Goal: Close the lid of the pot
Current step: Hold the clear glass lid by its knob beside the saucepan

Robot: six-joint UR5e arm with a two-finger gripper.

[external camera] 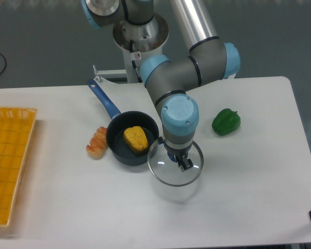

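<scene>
You will find no brand or readable writing anywhere here; the only mark is a small red-and-white sticker on the arm's base column, too small to read.

Nearest you, the lid sits just right of the pot, its metal rim overlapping or touching the pot's right edge — you cannot tell from this angle whether it rests on the table or hangs just above it. The gripper comes straight down onto the lid's centre, its fingers drawn in close around the spot where the knob would be. The knob itself is hidden under the wrist, so you cannot confirm the pinch, only that the dark fingertips meet the glass at its middle.

Behind and left, the pot stands open with a yellow food piece inside, its blue handle pointing away to the upper left. A croissant-like pastry touches the pot's left wall. The yellow basket is cut off at the left edge.

Farther right, a green pepper lies well apart from the lid.
</scene>
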